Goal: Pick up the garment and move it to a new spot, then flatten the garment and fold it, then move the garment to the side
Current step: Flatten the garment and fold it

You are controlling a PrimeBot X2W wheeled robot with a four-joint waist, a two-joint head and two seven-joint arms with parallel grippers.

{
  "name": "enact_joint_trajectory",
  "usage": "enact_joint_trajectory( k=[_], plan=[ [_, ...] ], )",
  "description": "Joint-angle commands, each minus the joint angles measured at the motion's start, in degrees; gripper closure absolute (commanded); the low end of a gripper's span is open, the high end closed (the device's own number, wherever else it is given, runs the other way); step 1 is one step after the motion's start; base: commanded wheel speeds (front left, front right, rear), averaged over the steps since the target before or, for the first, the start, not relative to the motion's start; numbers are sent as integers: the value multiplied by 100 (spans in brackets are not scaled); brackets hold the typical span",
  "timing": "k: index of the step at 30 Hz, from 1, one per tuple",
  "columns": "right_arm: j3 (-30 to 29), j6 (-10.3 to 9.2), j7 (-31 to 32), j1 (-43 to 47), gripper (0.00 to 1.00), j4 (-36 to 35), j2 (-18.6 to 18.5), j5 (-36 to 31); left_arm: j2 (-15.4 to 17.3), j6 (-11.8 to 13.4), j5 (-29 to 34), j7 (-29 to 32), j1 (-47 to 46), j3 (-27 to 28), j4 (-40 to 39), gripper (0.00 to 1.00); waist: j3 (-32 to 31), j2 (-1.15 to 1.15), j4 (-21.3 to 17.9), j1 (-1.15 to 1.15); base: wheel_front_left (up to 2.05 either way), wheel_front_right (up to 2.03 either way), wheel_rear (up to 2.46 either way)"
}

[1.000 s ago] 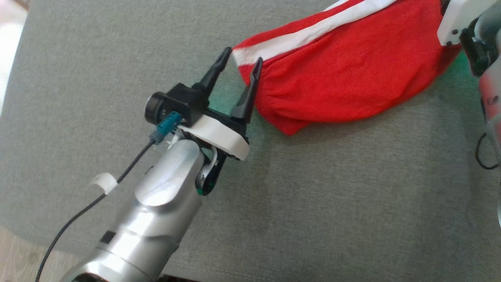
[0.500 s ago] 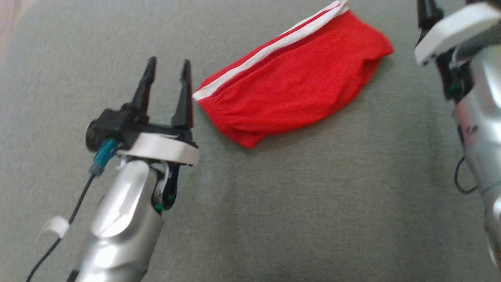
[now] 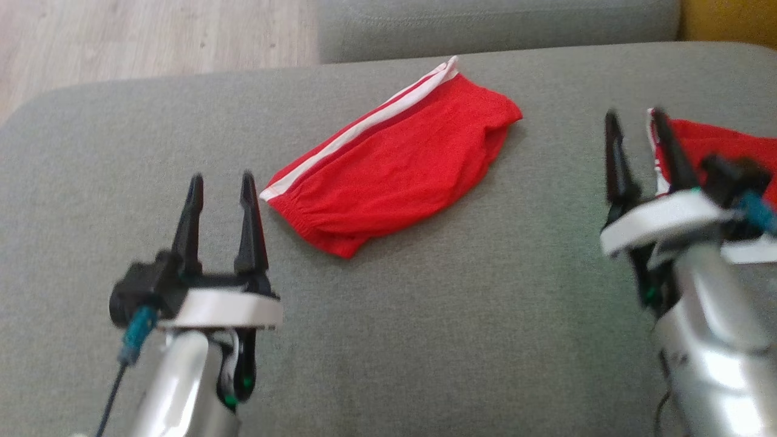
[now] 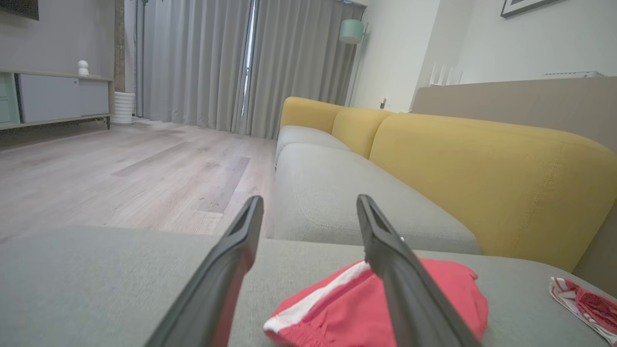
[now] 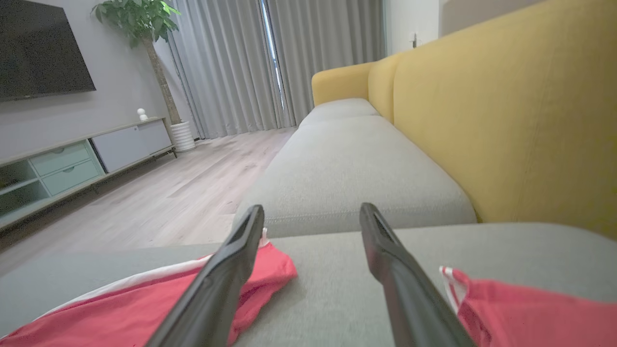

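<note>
Grey sofa (image 3: 461, 315): the red garment (image 3: 394, 176) lies folded flat on its seat. A red cloth (image 3: 722, 145) lies apart, right of the garment. Open and empty: left gripper (image 3: 221, 179) near the garment's left end, right gripper (image 3: 634, 115) to the garment's right.

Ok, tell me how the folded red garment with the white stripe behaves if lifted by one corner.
The folded red garment with the white side stripe will probably go floppy and unfold: it lies soft and rumpled. It looks thin, so likely light. On the textured grey sofa cushion, pushing would likely bunch it.
</note>
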Motion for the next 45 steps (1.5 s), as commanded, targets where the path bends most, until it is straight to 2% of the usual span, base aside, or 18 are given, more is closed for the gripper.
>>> enact_joint_trajectory(
  k=[1,7,13,24,28,33,34,39,45],
  plan=[
    [-107,-5,-59,201,0,-396,241,-113,14,-10,96,-31,53,274,-165,0,-115,0,-90,1,0,0,0],
    [-653,-5,-67,1322,0,-1105,715,-587,-166,-85,223,-31,589,382,-218,0,-241,0,-146,1,0,0,0],
    [-857,-5,15,1877,0,-1570,826,-643,-238,-142,272,-31,969,523,-394,0,-284,0,-149,1,0,0,0],
    [-955,-5,395,1843,0,-1958,831,-703,-251,-123,206,-31,831,330,-578,0,-19,0,143,1,0,0,0],
    [-1141,-5,703,1518,0,-1987,831,-839,-251,-89,185,-31,674,186,-670,0,307,0,379,1,0,0,0],
    [-1433,-5,1287,858,0,-1676,827,-859,-251,-63,129,-31,430,-56,-690,0,697,0,760,1,0,0,0],
    [-1594,-5,1565,537,0,-1419,822,-722,-252,-50,94,-31,337,-161,-680,0,829,0,925,1,0,0,0],
    [-2136,-5,2123,-195,0,-570,821,-433,-252,28,1,-31,163,-424,-663,0,962,0,1340,1,0,0,0],
    [-3045,-5,2485,-925,0,598,825,-274,-252,88,-84,-31,106,-699,-541,0,968,0,1718,1,0,0,0]
  ],
)
